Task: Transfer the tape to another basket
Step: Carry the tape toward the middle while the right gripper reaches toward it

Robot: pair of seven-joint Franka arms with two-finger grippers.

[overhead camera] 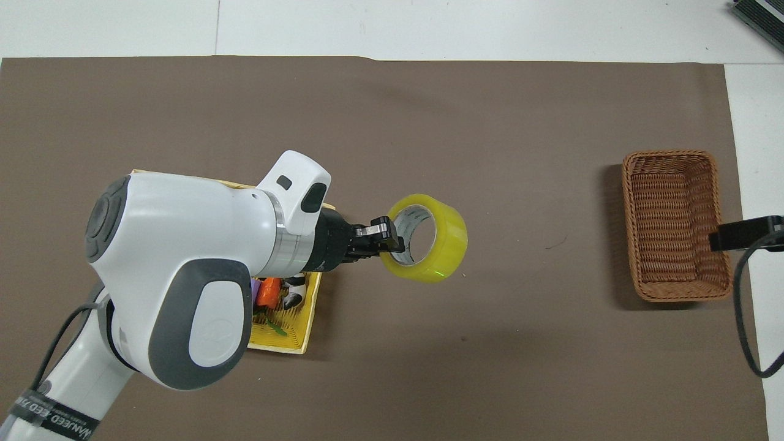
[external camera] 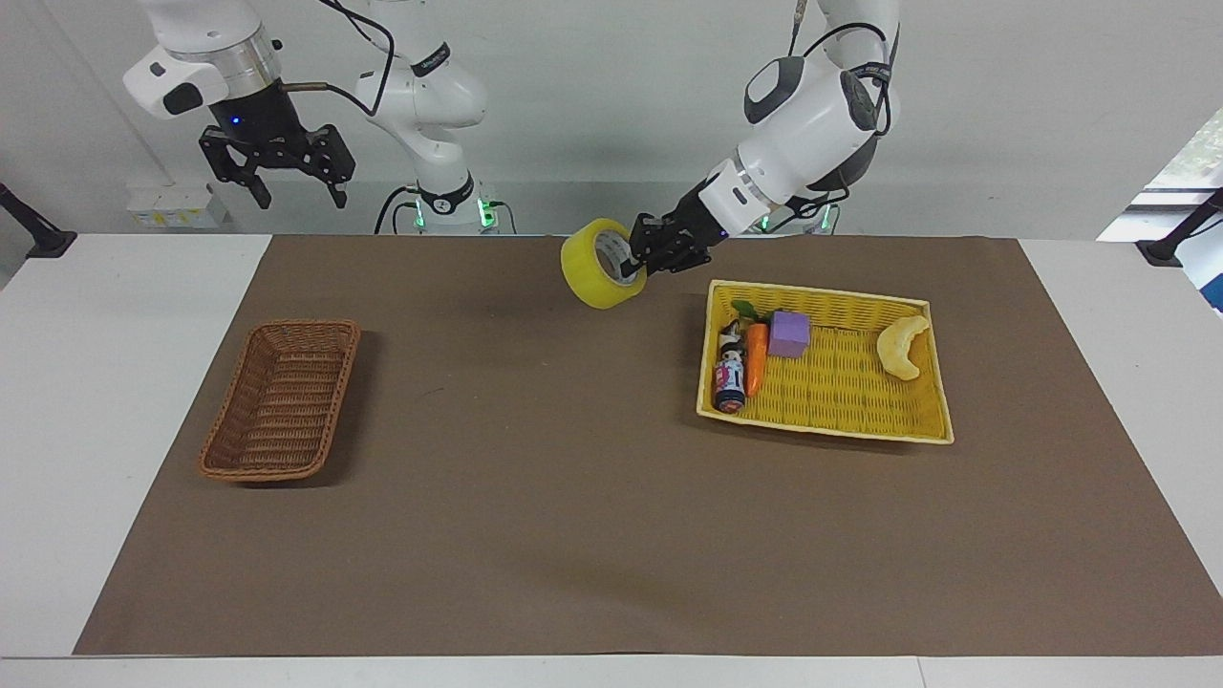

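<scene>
While pinched by its rim in the left gripper (external camera: 632, 265), tape (external camera: 600, 277) held in the air over the brown mat (external camera: 535, 535), just beside the yellow tray (external camera: 932, 382), well apart from the basket (external camera: 280, 401). Right gripper (external camera: 277, 177) waiting high above the table edge, fingers spread, holding nothing.

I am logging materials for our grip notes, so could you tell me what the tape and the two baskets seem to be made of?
Tape roll: glossy translucent yellow plastic film, judging by its sheen, on a pale core, perhaps card.
Brown basket: woven wicker or rattan look, matte, with visible strands.
Yellow tray basket: the same kind of weave, uniformly bright yellow, so possibly plastic.
</scene>
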